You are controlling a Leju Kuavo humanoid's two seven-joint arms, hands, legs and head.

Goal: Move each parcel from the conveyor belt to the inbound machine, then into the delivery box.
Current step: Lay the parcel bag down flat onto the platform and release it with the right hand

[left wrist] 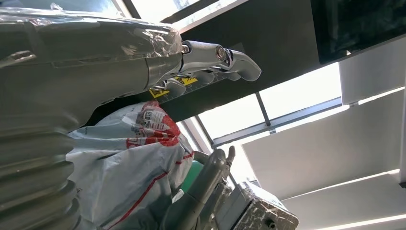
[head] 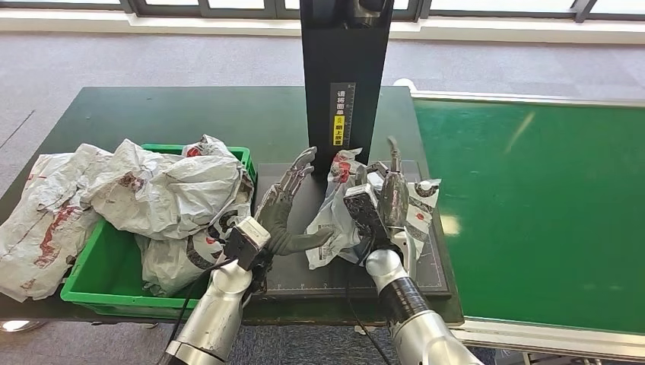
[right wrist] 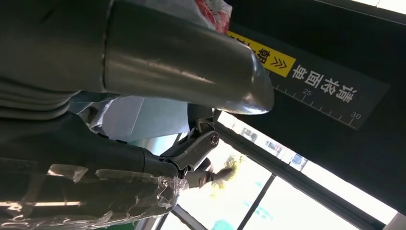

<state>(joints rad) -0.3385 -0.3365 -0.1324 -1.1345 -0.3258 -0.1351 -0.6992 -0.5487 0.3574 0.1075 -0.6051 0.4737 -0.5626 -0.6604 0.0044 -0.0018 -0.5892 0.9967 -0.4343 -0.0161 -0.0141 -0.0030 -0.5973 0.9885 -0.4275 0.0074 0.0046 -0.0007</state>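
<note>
On the dark platform (head: 304, 277) of the inbound machine, at the foot of its black upright column (head: 346, 76), a white parcel (head: 342, 217) with red print stood crumpled between the robot's two hands. From the head view, the right hand (head: 389, 199) lay against the parcel's right side with its fingers extended, not grasping it. The left hand (head: 293, 209) reached in from the other side, fingers spread and pointing toward the column, its thumb touching the parcel's lower left edge without closing on it. The left wrist view showed the same parcel (left wrist: 131, 163) just beside that hand's ribbed cover. A yellow and white label (head: 340, 114) ran down the column's face. To the left, on the dark green table (head: 152, 114), a green delivery box (head: 106, 281) held several more crumpled white parcels (head: 167, 194), some spilling over its left rim. To the right stretched the green conveyor belt (head: 548, 205).
</note>
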